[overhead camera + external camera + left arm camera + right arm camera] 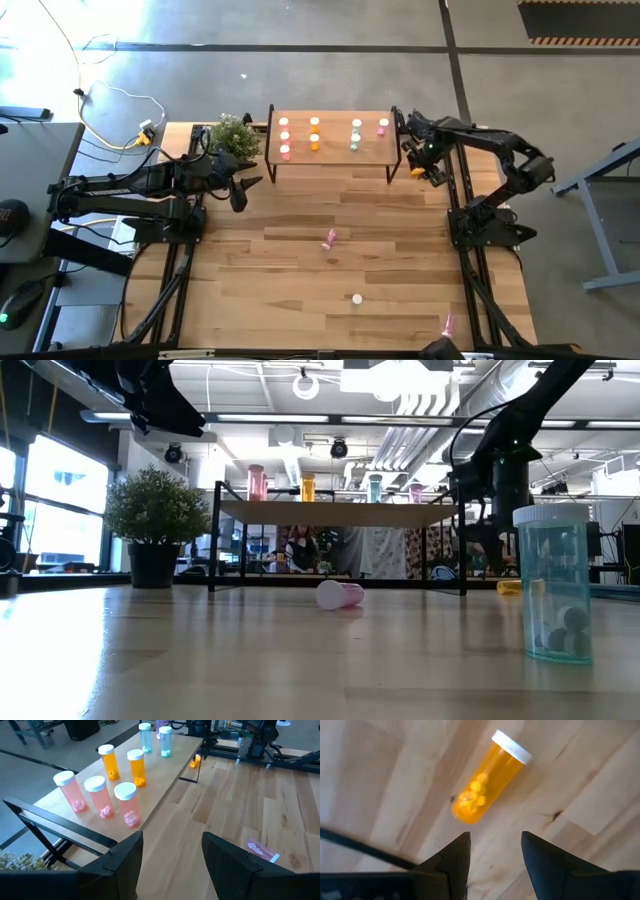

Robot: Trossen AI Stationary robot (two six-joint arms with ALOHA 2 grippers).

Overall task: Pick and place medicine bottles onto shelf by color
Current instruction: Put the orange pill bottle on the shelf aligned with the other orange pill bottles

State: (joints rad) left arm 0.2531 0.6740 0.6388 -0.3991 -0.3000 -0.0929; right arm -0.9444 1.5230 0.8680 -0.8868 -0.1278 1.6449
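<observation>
Currently the right claw (492, 851), released, hangs just above an orange medicine bottle (486, 786) lying on the surface (300, 270) beside the shelf (330, 152). Left claw (170, 852), also released, hovers near the shelf's other end.

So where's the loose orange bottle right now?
The orange bottle lies on its side on the table, just off the shelf's right end, directly below the right gripper, whose fingers are open and empty.

Bright daylight, window glare, perhaps blurred foreground.
</observation>
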